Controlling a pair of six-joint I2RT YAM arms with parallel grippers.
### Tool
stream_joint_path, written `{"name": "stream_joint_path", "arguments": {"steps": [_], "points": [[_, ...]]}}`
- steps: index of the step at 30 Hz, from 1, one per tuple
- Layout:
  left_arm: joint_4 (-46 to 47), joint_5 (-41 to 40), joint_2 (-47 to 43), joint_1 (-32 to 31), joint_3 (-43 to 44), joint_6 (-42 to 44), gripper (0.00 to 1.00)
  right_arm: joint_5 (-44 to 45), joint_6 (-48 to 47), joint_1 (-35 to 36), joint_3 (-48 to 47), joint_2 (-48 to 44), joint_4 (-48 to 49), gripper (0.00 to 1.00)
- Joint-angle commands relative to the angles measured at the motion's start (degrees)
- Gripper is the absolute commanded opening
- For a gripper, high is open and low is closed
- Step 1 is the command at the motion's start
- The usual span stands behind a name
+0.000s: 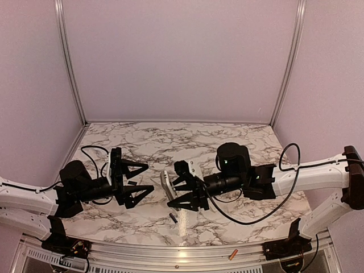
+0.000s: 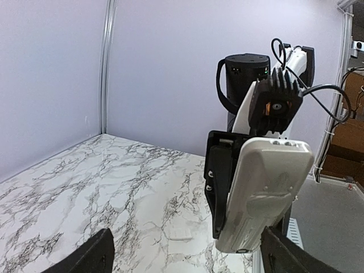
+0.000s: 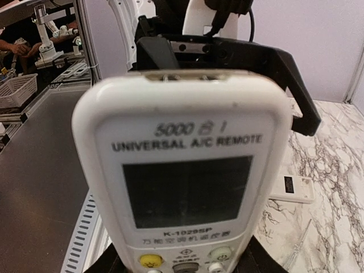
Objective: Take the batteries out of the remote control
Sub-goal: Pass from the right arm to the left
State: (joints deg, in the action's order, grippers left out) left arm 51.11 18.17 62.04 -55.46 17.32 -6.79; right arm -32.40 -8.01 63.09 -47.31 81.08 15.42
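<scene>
- The left gripper [image 1: 149, 177] sits at 9 o'clock from the remote. Its two fingers are wide apart and hold nothing.
- The remote control [image 1: 166, 185] is in the middle, lifted above the marble table [image 1: 227, 142]. The right gripper [image 1: 181, 187] is squeezed tight on its sides. The screen faces the right wrist camera, and the back faces the left gripper.
- A white device with a small dark screen lies on the table. The battery door looks to be still on.
- One dark battery [image 1: 173, 217] lies on the table, near the remote at 6 o'clock.
- One orange battery [image 1: 232, 254] lies on the metal rail [image 1: 142, 253] at the near edge. It is at 5 o'clock from the remote and well apart from it.
- With the cover still on, the job does not look mostly done.
- The pictures do not show inside the battery slot, so nobody can tell if a battery is in there. What is left is likely to take off the cover, check that slot and take out any battery found there.
</scene>
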Motion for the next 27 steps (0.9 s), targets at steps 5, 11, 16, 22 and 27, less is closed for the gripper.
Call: {"name": "stream_joint_path", "arguments": {"steps": [5, 11, 16, 22, 27], "points": [[-9.7, -0.2, -5.0, 0.0, 2.4, -4.1, 0.91, -5.1, -2.4, -0.1, -1.4, 0.3, -2.1, 0.02], [-14.0, -1.9, -5.8, -0.1, 4.3, -5.6, 0.87, -5.1, -2.0, -0.2, -2.4, 1.7, -2.8, 0.02], [-14.3, -2.3, -3.5, -1.0, 5.7, -7.3, 0.84, -4.6, -0.9, -0.8, -3.2, 3.4, -2.5, 0.02], [-14.7, -4.0, 1.0, -2.8, 8.5, -7.4, 0.82, -4.5, -0.2, -1.3, -4.2, 5.5, -2.1, 0.02], [-15.5, -4.3, 3.7, -4.6, 10.4, -6.8, 0.81, -3.9, 1.2, -1.7, -4.4, 5.6, -1.5, 0.02]]}}
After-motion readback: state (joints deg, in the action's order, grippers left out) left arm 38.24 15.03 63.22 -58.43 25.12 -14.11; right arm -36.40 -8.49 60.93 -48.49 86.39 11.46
